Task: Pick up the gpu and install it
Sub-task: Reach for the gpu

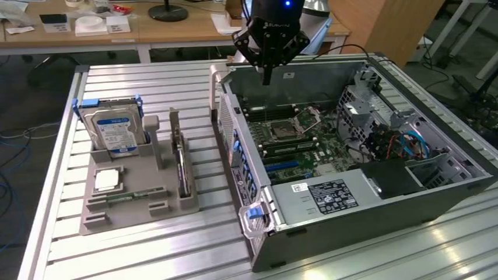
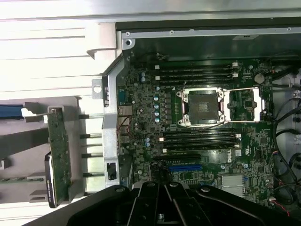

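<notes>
Slatted table (image 1: 140,81), gpu (image 1: 183,169) upright in grey tray (image 1: 132,219), gripper (image 1: 267,74) (closed, empty) well apart above computer case (image 1: 404,204).

**Surface** (image 1: 155,87): ribbed aluminium slats, brushed, with a soft sheen.
**Computer case** (image 1: 435,201): grey sheet metal, matt outside, bare inside.
**Motherboard** (image 2: 207,141): green lacquered circuit board, black plastic slots.
**Power supply** (image 1: 288,207): bare silver metal, black matt label.
**Holder** (image 1: 148,175): grey plastic, matt, slightly rough.
**Hard drive** (image 1: 113,131): silver metal, glossy paper label, blue plastic rails.
**Graphics card** (image 1: 183,169): green circuit board, grey metal end bracket.
**Fingers** (image 1: 267,74): black, smooth, semi-gloss.
**Desk** (image 1: 171,29) behind: pale wood, smooth.
</notes>
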Controlling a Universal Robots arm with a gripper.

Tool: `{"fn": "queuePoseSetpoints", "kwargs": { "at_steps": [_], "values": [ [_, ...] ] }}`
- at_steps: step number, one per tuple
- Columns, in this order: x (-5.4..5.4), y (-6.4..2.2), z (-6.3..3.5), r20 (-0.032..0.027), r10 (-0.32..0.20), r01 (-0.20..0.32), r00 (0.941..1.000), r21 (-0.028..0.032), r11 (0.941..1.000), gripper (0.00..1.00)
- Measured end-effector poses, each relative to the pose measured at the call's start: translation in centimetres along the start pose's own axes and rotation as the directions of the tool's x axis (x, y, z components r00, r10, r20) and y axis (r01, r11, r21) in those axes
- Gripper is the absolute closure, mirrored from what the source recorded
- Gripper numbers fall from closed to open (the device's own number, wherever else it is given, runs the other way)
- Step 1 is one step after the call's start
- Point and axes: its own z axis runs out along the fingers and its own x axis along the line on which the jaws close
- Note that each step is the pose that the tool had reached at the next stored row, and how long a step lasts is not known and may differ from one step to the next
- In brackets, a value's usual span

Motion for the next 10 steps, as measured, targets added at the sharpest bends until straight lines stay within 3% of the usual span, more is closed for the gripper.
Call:
{"fn": "queuePoseSetpoints", "kwargs": {
  "at_steps": [10],
  "values": [
    [1.04, -0.08, -0.03, 0.0000, 0.000, 0.000, 1.0000, 0.0000, 1.0000, 0.89]
  ]
}}
